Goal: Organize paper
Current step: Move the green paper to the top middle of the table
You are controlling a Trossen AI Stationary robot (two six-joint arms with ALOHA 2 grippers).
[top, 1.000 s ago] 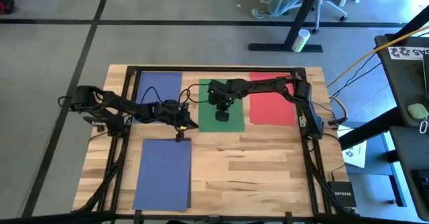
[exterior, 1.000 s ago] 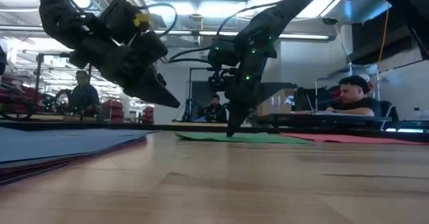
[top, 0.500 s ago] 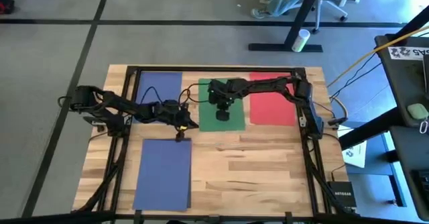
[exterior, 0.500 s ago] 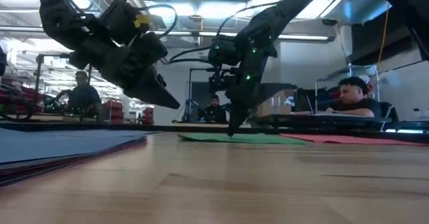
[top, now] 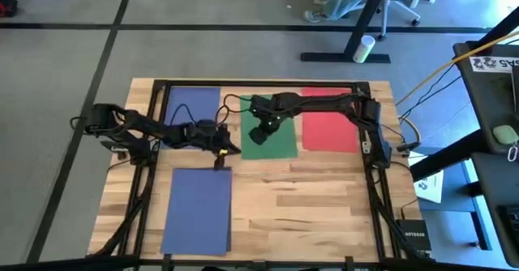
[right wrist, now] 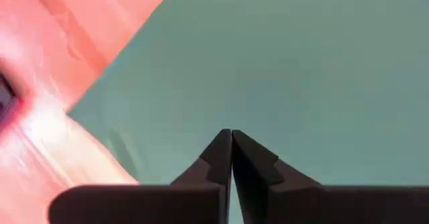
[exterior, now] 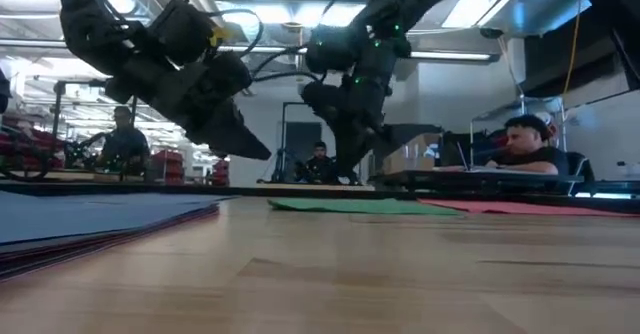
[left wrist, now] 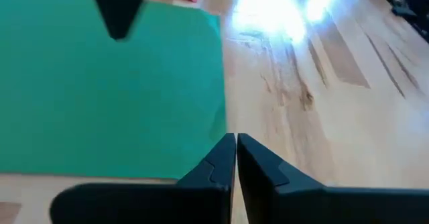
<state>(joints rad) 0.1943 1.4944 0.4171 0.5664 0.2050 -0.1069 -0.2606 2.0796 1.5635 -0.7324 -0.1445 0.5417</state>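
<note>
Seen from above, three sheets of paper lie in a row along the far edge of a wooden table (top: 324, 190): a blue sheet (top: 193, 105) at upper left of the tabletop, a green sheet (top: 276, 137) in the middle and a red sheet (top: 328, 121) to its right. A thicker stack (top: 197, 210) topped with blue paper lies at lower left of the tabletop, its edge showing several layers in the low view.

The left arm stretches in from the left edge of the table, bent at the elbow, and its left gripper (top: 217, 159) points down just above the top edge of the stack. In the left wrist view its two dark fingers (left wrist: 213, 167) are pressed together with nothing between them, over bare wood beside the green sheet's corner.

The right arm reaches across from the right side, over the red sheet, with the right gripper (top: 256, 135) raised above the green sheet near its left edge. Its fingers (right wrist: 221, 158) are likewise pressed together and hold nothing, the green paper filling the view beneath them.

In the low view, people (exterior: 525, 144) sit at desks in the room behind the table.
</note>
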